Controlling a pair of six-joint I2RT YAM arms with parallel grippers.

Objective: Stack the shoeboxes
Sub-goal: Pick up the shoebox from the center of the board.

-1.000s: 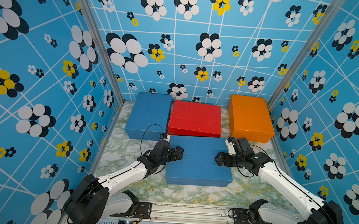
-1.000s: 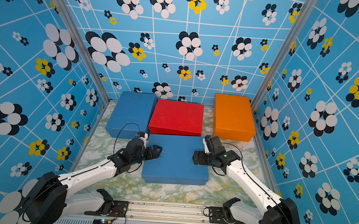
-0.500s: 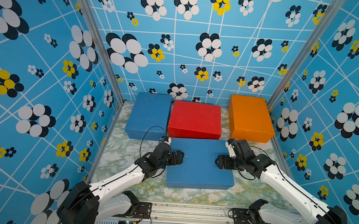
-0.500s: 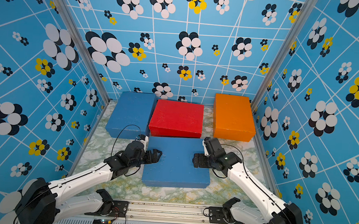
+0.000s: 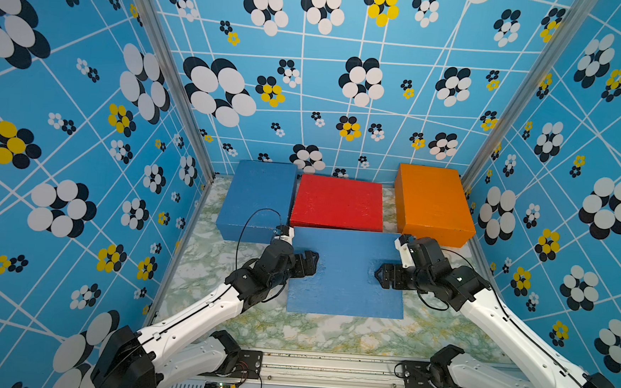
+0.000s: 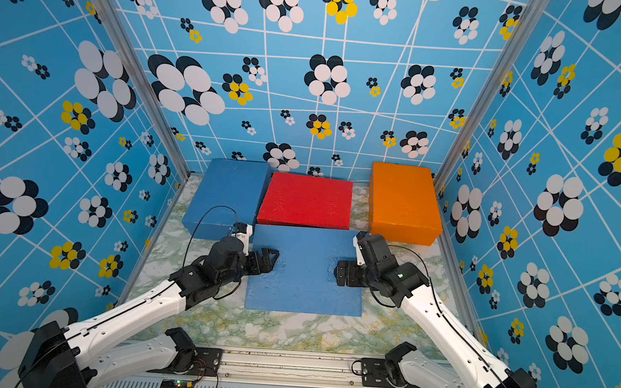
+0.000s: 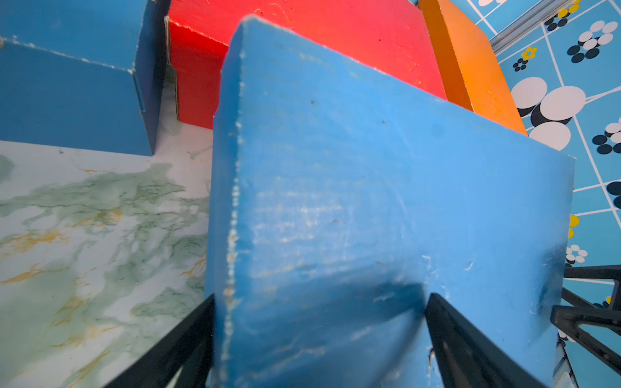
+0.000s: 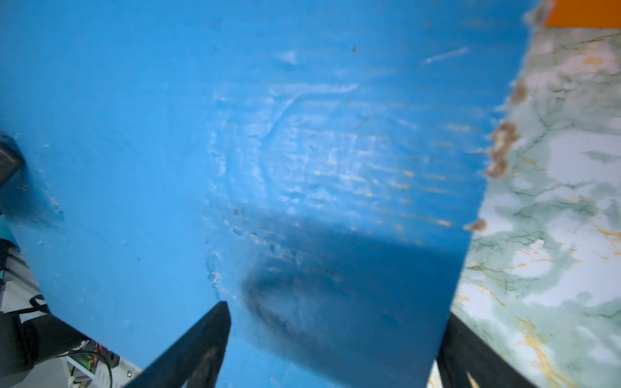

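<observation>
The marbled green-and-white worktop is smooth and glossy. It carries a back row of three shoeboxes. The far blue shoebox is on the left and the red shoebox just beside it in the middle. The orange shoebox stands on the right, a little apart from the red one. All three are plain rectangular cardboard blocks under thick matte paint.

In front of them is the near blue shoebox, the one in hand. In both top views its far edge covers the red shoebox's front edge, so it appears to be raised off the worktop between the two arms. The step looks like the carry of the first box toward a base, with nothing stacked yet.

The left pincer pinches this box's left end and the right pincer its right end. Each has its jaws spread wide across the edge, one finger over the top face and the other below.

The next move calls for both arms to travel together and level. They need to lift clear of the chosen box's lid, square the edges, then lower before letting go.

The wrist views show the brush-streaked paint scuffed pale near the grips. Bare brown card shows in chips along the corners.
</observation>
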